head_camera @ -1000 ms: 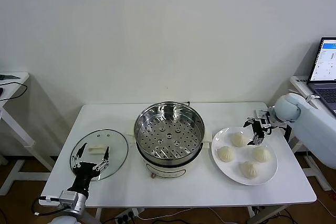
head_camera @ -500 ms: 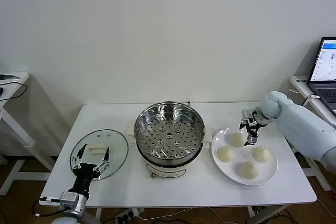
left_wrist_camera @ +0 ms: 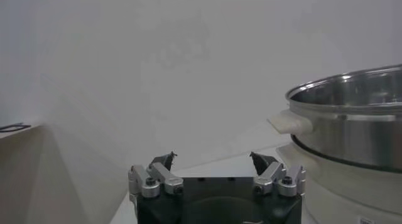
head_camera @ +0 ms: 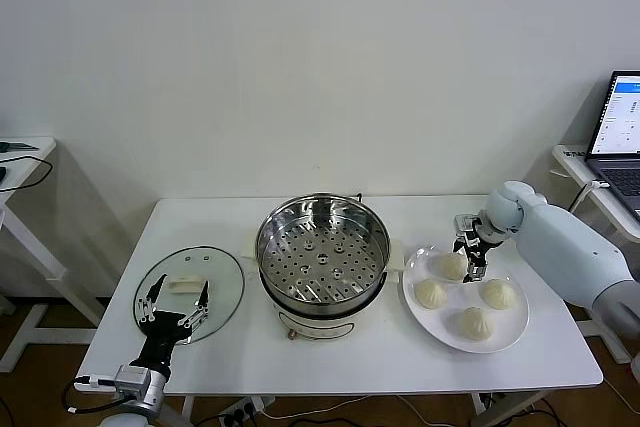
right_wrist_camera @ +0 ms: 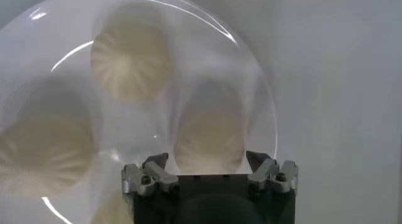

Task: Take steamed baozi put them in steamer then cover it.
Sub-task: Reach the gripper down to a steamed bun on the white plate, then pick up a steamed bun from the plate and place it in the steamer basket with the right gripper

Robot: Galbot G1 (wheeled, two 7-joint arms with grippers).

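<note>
— On the white plate, right of the steamer, four steamed baozi are seen. And the grippers?
— The right gripper is held spread over the far bun; the left gripper is parked, spread, by the cover

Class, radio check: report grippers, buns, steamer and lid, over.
Right gripper open, straddling the rear cream-white pleated bun on the flat white plate. Left gripper open, parked beside the clear glass lid. Shiny steel steamer empty, uncovered.
</note>
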